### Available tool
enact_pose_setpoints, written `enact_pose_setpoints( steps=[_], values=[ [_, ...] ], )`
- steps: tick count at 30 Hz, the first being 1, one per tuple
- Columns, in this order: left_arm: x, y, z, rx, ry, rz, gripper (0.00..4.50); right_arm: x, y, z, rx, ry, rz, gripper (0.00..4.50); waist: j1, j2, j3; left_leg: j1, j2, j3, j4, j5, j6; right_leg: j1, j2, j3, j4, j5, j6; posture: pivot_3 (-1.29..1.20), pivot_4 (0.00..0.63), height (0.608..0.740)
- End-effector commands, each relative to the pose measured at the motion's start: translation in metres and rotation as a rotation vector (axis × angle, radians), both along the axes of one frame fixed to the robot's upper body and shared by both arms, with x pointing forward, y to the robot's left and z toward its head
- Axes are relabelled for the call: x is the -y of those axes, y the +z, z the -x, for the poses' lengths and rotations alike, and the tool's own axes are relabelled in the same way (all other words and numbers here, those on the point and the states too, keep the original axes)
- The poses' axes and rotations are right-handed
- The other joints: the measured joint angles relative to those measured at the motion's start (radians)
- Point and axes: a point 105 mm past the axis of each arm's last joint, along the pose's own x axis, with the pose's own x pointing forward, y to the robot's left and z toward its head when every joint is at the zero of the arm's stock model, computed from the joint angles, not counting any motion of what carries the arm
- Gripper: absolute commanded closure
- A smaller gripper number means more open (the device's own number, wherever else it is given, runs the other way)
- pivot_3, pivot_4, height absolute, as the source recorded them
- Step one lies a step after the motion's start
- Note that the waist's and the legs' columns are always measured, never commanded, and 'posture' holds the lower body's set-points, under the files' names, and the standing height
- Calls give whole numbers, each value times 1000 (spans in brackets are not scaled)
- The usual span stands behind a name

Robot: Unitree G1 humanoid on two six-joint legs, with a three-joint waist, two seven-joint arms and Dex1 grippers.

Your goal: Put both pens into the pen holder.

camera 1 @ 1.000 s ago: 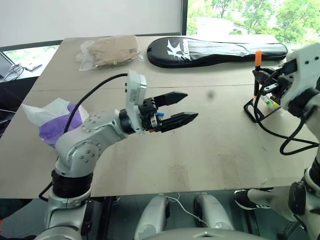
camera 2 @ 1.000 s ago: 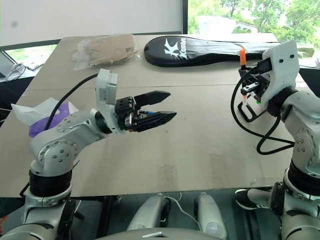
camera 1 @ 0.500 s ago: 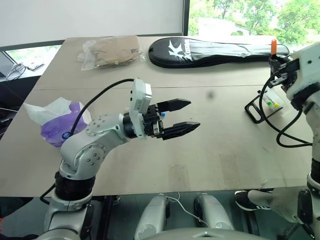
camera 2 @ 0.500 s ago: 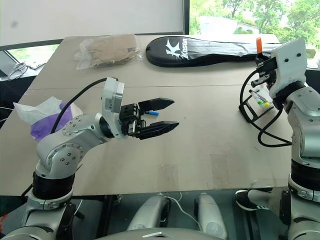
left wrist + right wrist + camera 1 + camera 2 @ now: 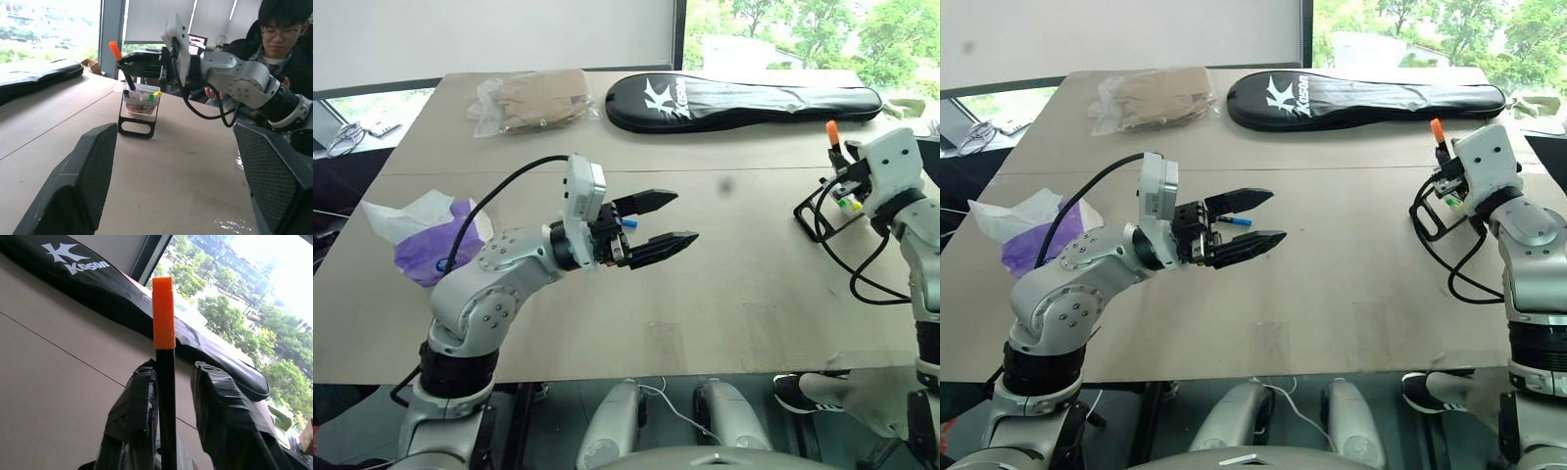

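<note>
The orange pen [image 5: 163, 318] stands nearly upright, orange end up, between the fingers of my right gripper [image 5: 173, 369]. It rests against one finger, with a gap to the other, so the jaws are open. In the left wrist view the pen [image 5: 115, 50] has its dark lower end down in the pen holder [image 5: 141, 105], a small clear box in a black frame with yellow-green bits inside. The holder [image 5: 840, 204] sits near the table's right edge. My left gripper [image 5: 685, 216] hangs open over the middle of the table, holding nothing. The other pen is blue and lies on the table, partly hidden by my left gripper.
A purple tissue box [image 5: 435, 250] sits at the left. At the far side lie a black racket bag [image 5: 734, 98] and a plastic bag with something brown [image 5: 533, 98]. A black cable [image 5: 862, 284] loops under my right wrist. A person [image 5: 279, 29] sits beyond the right arm.
My right gripper has come down and outward with the orange pen, lowering it into the holder, and its fingers have parted. The left arm has hardly moved.
</note>
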Motion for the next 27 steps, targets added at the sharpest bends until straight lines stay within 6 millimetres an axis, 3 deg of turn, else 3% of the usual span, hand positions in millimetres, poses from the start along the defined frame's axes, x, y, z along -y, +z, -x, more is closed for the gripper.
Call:
enact_pose_setpoints(
  steps=[1, 4, 5, 7, 10, 13, 16, 20, 24, 27],
  values=[
    [-12, -3, -9, 46, 79, -36, 574, 4, 10, 8, 45, -1, 46, 1621, 0, 0, 0, 0, 0, 0, 0, 0, 0, 0, 0, 0, 0, 0, 0, 0, 150, 740],
    [-24, -9, -23, 20, 148, -61, 574, 4, 15, 15, 74, -12, 62, 264, 1, 0, 0, 1, 0, 0, 0, 0, 0, 2, 0, 0, 0, 0, 0, 0, 150, 740],
    [-29, -12, -29, 5, 173, -79, 574, 3, 19, 18, 86, -10, 58, 116, 1, 0, 0, 2, 0, 0, 0, 0, 0, 2, 0, 0, 0, 0, 0, 0, 150, 740],
    [-40, -19, -40, -2, 192, -178, 574, -9, 28, 28, 89, 61, 7, 116, -1, 0, 0, 2, 0, 0, 0, 0, 0, 2, 0, 0, 0, 0, 0, 0, 150, 740],
    [-68, -38, -74, -38, 257, -447, 574, -52, 32, 61, -14, 343, -99, 116, 1, 0, 1, 1, 0, -3, 0, 0, 0, 2, 2, -2, -1, 0, 0, 0, 150, 740],
    [-86, -49, -107, -56, 247, -621, 574, -77, 25, 88, -95, 495, -80, 116, 4, 1, 1, 3, 0, -4, -1, -3, 4, 6, 5, -9, -1, 0, 0, 0, 150, 740],
    [-91, -56, -130, -69, 192, -765, 574, -87, 10, 102, -168, 544, -63, 116, 12, -1, 1, 2, -3, -6, 2, -3, 5, 8, 3, -13, -3, 0, 1, 0, 150, 740],
    [-88, -69, -137, -88, 62, -944, 574, -93, -10, 114, -233, 550, -19, 116, 1, -1, 1, -4, -4, -7, 7, -3, 6, 5, 2, -14, -2, -1, 2, 0, 150, 740],
    [-85, -82, -140, -86, -1, -1073, 574, -96, -18, 118, -244, 536, -24, 116, -5, -2, 2, -4, -4, -7, 7, -4, 8, 4, 1, -14, -2, -2, 3, 0, 150, 740],
    [-89, -92, -136, -109, -59, -1166, 1414, -100, -21, 121, -244, 516, -53, 0, -4, -2, 1, -4, -3, -7, 8, -4, 8, 4, 0, -13, -1, -2, 3, 0, 150, 740]
  ],
)
